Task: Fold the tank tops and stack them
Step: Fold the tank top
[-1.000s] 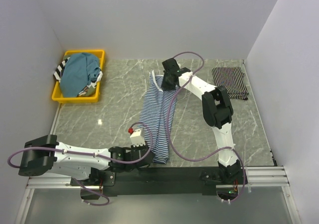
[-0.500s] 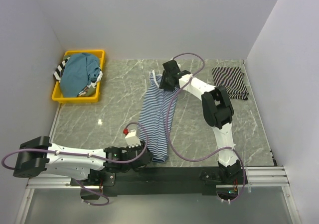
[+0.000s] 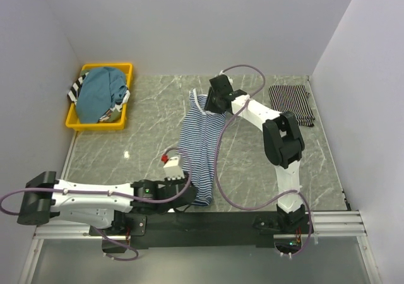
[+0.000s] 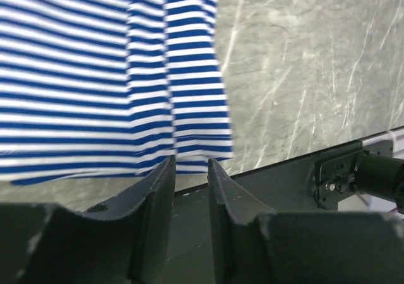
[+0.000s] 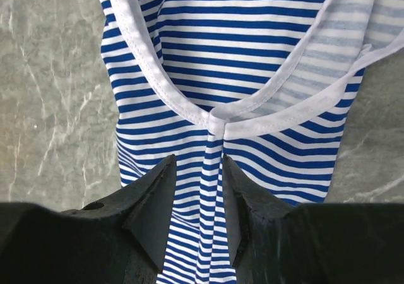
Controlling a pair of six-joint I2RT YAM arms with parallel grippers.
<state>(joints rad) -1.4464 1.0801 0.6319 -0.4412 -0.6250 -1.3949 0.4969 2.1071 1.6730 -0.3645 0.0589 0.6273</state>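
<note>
Blue-and-white stripes are running across the width of a tank top (image 3: pixel 199 148) that is lying stretched out, folded narrow, on the grey marbled table (image 3: pixel 132 145), its white-trimmed neckline pointing to the far wall and its hem reaching toward the black base rail (image 4: pixel 265 183) at the near edge. The left gripper (image 4: pixel 189 164) is hovering low at that top's hem, its two dark fingers standing a narrow gap apart with nothing between them and their tips sitting just short of the cloth's near corner. The right gripper (image 5: pixel 197 161) is hanging over the same top's neckline end, fingers likewise parted narrowly and straddling a raised pleat of striped fabric just below the point where the white bindings are meeting; the gap looks wider than the pleat, so the cloth appears to be lying free. A purple cable (image 3: pixel 218 164) is trailing down along the top's right-arm edge. Well apart from the top on the right arm's side, near the far corner, a folded black tank top with thin white stripes (image 3: pixel 291 104) is lying flat. Well apart on the left arm's side, a yellow plastic bin (image 3: pixel 95 126) is holding a crumpled teal top (image 3: pixel 98 94) heaped over further striped fabric (image 3: pixel 76 89).
</note>
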